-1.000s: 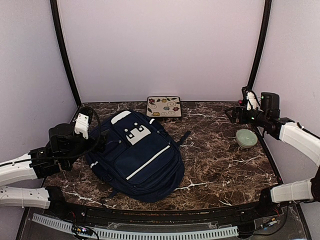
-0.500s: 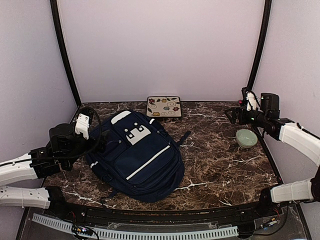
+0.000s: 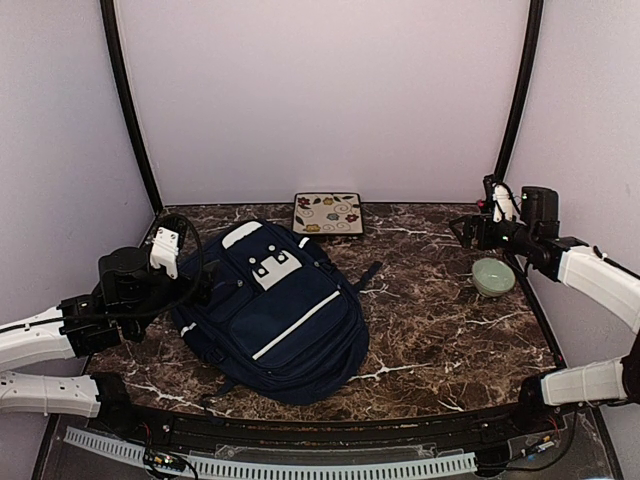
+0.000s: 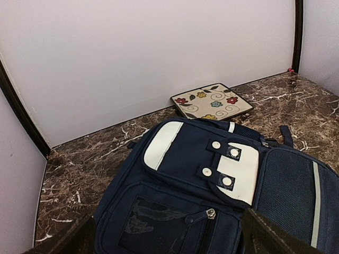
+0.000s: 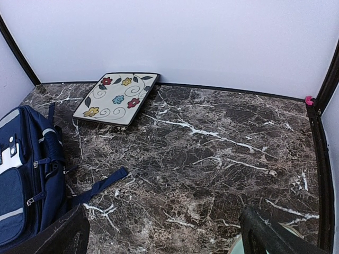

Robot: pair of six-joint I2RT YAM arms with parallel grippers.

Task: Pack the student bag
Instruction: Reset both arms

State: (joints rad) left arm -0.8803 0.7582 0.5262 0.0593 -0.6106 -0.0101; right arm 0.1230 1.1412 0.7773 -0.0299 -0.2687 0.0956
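Note:
The student bag (image 3: 275, 310) is a large navy backpack with a white diagonal stripe and white patches. It lies flat on the marble table, left of centre, with its zips shut. It also shows in the left wrist view (image 4: 212, 185) and at the left edge of the right wrist view (image 5: 21, 180). My left gripper (image 3: 198, 285) is open and empty at the bag's left side, its jaws spread over a front pocket (image 4: 168, 217). My right gripper (image 3: 463, 230) is open and empty, held above the table at the far right (image 5: 164, 211), well away from the bag.
A square plate with a flower pattern (image 3: 328, 213) leans at the back wall, also seen from the left wrist (image 4: 212, 100) and the right wrist (image 5: 116, 98). A pale green bowl (image 3: 493, 276) sits on the right under my right arm. A loose bag strap (image 5: 98, 185) lies on the marble.

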